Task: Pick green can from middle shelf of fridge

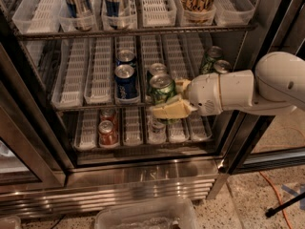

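Observation:
My gripper reaches from the right into the fridge and is shut on a green can with a silver top. One yellowish finger lies under the can's front and the other sits behind its right side. The can is at the front edge of the middle shelf, slightly out of its white lane tray. A second green can stands right behind it in the same lane. Two more green cans stand at the shelf's right end, behind my white arm.
Two blue cans stand in the lane left of the held can. Red cans and a clear bottle sit on the lower shelf. Tall cans stand on the upper shelf. A plastic bin is on the floor in front, and an orange cable at right.

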Controlling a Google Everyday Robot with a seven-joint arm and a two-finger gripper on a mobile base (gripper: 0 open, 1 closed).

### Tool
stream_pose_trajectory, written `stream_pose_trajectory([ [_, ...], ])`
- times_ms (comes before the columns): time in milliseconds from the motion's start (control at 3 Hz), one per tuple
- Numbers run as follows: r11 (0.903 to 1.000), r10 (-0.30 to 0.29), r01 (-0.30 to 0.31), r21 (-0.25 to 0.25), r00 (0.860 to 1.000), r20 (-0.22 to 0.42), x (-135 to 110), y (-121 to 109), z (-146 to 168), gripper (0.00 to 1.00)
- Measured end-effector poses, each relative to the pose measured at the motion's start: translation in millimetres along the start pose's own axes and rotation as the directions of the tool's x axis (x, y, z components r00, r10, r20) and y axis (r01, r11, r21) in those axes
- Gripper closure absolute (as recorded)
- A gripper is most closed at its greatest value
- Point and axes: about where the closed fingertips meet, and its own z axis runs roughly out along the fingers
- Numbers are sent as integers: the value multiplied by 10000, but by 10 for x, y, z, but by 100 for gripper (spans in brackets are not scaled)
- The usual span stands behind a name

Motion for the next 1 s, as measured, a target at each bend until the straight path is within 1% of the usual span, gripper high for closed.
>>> stream_pose_trajectory([
  [333,9870,-636,546,-1510,9964,-556,-1,366,4,100],
  [667,9671,-1173,923,-2371,9886,-940,4,697,-23,100],
  [1000,9563,-1370,1028,-2736,9846,-1086,35,931,-36,100],
])
